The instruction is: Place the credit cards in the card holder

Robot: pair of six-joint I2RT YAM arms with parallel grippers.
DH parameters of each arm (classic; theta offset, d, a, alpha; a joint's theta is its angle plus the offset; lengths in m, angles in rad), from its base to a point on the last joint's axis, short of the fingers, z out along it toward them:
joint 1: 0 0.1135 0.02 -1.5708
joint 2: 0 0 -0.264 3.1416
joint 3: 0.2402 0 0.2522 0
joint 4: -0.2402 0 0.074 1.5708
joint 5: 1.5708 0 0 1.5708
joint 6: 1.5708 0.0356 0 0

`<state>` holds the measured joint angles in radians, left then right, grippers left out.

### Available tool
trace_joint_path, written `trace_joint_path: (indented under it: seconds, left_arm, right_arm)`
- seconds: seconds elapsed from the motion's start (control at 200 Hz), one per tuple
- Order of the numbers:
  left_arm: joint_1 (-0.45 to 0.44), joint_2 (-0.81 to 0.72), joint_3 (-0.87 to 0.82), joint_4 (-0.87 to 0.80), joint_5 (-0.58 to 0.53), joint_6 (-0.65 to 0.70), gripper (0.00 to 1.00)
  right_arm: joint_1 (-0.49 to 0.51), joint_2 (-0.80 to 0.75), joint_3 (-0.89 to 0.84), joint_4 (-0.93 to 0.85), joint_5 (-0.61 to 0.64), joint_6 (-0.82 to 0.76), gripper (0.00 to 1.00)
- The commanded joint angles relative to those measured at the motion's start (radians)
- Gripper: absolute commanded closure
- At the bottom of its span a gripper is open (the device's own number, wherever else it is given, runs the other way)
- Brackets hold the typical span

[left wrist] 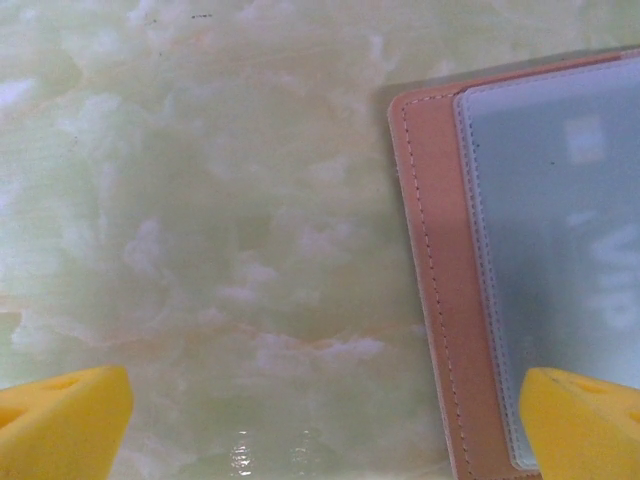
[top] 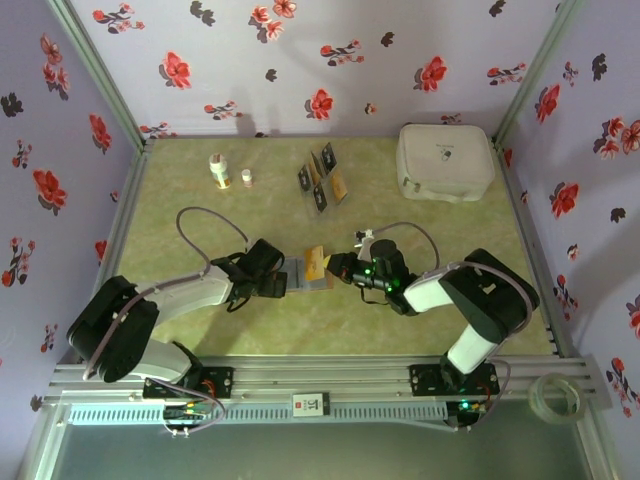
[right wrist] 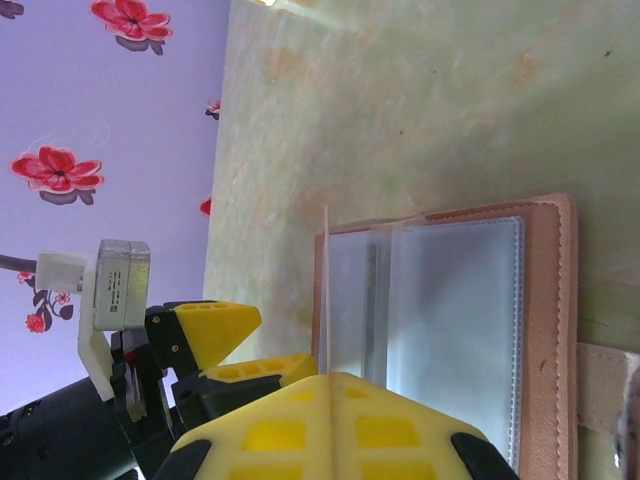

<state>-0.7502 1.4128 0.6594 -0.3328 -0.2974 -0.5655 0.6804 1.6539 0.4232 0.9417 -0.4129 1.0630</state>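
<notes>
Top view, from the left: two small bottles [top: 219, 170] stand in the upper left of the green table [top: 180, 230], their labels too small to read. Below them, left of centre, the left gripper [top: 283, 280] has its jaws spread wide. In the left wrist view its yellow fingertips [left wrist: 60, 420] sit in the bottom corners, the right one over the edge of the card holder [left wrist: 440, 300]. Pale marks show through the clear pocket, too blurred to read.

The card holder [top: 300, 272] lies open and flat at the centre, between the two grippers. A gold card [top: 316, 262] rises tilted over its right part. In the right wrist view this card [right wrist: 326, 300] is edge-on, a thin vertical line against the holder's clear pockets [right wrist: 450, 310].

Above centre, dark credit cards [top: 322, 180] stand in a rack.

Right of centre, the right gripper [top: 335, 268] pinches the gold card, fingers pressed together.

A white case [top: 445, 160] sits upper right, its small mark illegible.
</notes>
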Motion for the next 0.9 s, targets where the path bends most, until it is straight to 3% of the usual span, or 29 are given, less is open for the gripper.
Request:
trace_joint_path:
  seconds: [0.0,0.895]
  left_arm:
    - [-0.011,0.003,-0.005,-0.005,-0.036,-0.016,0.0]
    - [-0.015,-0.006,-0.04,-0.011,-0.043,-0.052,0.0]
  right_arm:
    - [0.004,0.033,-0.014,0.091,-0.02,0.027,1.0]
    - [0.044,0.145,0.011,0.16,0.017,0.026,1.0]
